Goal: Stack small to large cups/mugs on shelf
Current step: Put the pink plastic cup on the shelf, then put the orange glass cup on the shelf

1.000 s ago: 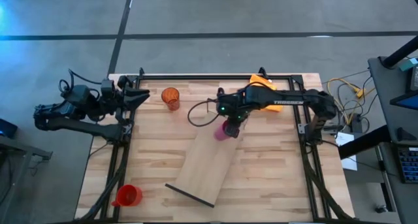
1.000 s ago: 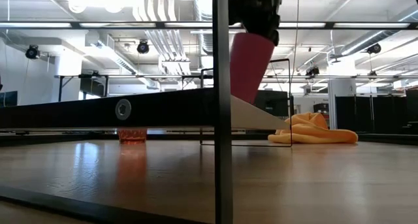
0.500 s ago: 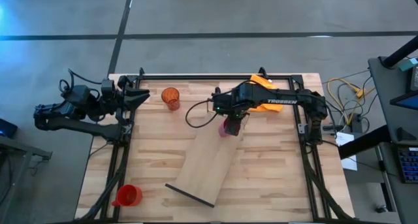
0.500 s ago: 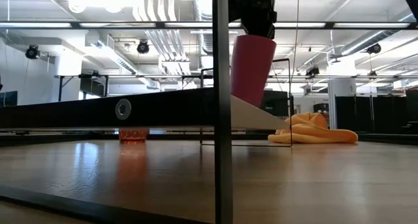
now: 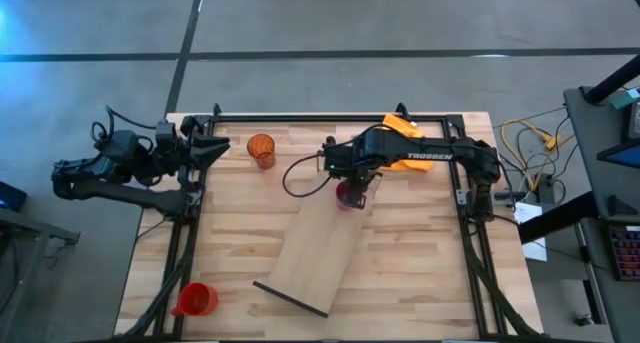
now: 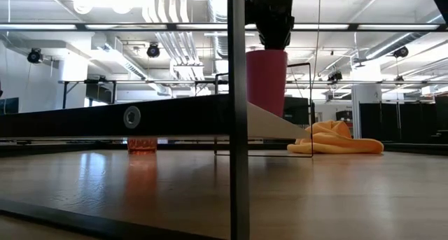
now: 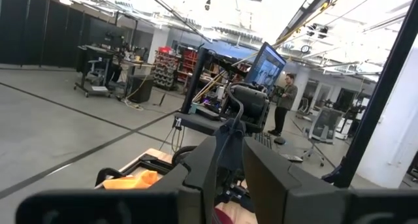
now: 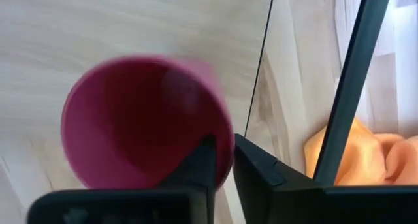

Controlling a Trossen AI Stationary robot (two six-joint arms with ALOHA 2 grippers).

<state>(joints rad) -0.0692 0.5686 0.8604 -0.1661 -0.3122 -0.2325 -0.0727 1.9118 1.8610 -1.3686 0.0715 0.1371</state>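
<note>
The magenta cup (image 6: 266, 82) is held upright by its rim in the right gripper (image 5: 352, 188), directly over the shelf's (image 5: 315, 253) far end.

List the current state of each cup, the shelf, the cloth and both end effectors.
Magenta cup: upright on shelf end, rim pinched by right end effector.
Amber tumbler: upright on tabletop.
Red mug: upright on tabletop.
Shelf: otherwise bare.
Orange cloth: crumpled.
Left end effector: idle, table edge.

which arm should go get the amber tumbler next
Left. The left gripper waits at the table's edge close to the amber tumbler; the right gripper holds the magenta cup at the shelf.
</note>
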